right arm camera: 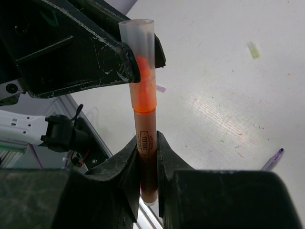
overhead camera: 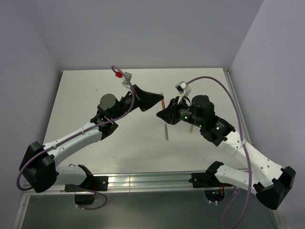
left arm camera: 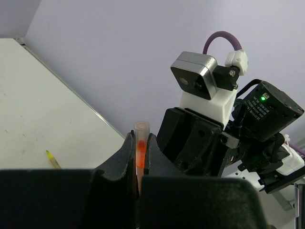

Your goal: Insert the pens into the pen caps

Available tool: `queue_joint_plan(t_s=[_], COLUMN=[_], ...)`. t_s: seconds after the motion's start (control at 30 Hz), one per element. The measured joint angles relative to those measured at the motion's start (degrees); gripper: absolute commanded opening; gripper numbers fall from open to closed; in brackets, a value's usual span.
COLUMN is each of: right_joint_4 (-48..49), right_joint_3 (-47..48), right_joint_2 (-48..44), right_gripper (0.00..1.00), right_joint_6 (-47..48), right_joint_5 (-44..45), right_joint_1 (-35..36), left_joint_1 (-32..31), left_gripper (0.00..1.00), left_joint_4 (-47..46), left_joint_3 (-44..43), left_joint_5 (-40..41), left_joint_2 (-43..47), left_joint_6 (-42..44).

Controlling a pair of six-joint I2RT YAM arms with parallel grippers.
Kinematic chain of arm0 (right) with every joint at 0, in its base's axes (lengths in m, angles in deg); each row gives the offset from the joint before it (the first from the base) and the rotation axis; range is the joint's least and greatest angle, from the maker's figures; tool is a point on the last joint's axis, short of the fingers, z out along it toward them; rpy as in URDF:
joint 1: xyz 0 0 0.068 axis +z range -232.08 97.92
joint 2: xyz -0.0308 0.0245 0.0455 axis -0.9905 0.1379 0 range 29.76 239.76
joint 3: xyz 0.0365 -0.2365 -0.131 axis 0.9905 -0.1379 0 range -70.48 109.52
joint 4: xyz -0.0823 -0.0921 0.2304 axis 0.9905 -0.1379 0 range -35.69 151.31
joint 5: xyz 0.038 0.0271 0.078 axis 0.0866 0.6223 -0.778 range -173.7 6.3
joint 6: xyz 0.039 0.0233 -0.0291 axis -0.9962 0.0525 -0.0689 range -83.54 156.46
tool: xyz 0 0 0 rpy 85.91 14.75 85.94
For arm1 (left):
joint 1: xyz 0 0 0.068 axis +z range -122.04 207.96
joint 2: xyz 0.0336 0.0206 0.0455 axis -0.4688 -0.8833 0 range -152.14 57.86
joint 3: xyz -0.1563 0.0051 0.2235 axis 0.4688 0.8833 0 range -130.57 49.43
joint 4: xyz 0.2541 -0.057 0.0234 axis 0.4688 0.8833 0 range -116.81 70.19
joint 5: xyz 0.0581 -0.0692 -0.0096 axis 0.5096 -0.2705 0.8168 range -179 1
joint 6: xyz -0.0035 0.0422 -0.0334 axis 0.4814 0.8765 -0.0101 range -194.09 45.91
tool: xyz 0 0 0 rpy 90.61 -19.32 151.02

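The orange-red pen (right arm camera: 147,162) is up off the table (overhead camera: 95,95), held in the air between the two arms. Its tip end sits inside the whitish cap (right arm camera: 141,62), whose wall looks translucent, so we see the orange core through it. Pen and cap share one long axis: in the right wrist view the barrel rises out of the right gripper (right arm camera: 147,148) straight into the cap, with no kink at the join.

The right gripper is clamped on the lower barrel, one finger on either side. The left gripper (left arm camera: 140,143) is pinched on the cap from the side, near the cap's middle, leaving its open end sticking out past the fingers. The two grippers face each other almost nose to nose.

We judge the cap to be on, but we cannot tell whether it is fully home. Any remaining push runs along that shared axis, each gripper towards the other, and a sideways slip could bend the join.

Below them on the table lies the dark purple-grey pen (overhead camera: 167,131). The yellow-green pen (left arm camera: 52,160) and the cream-yellow cap (right arm camera: 253,49) lie further off, both uncapped and apart.
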Motion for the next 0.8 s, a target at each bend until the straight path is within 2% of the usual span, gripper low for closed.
queue_joint_plan(t_s=[0.8], right_joint_4=[7.8], right_joint_3=[-2.95], right_joint_2=[-0.83], right_gripper=[0.0], right_joint_6=[-3.41], right_joint_5=[-12.85], right_joint_1=[-4.37], left_joint_1=[-4.04], left_gripper=[0.0], left_joint_4=[0.02], left_joint_3=[1.9], left_joint_5=[8.15], left_joint_2=[4.02], left_joint_6=[7.08])
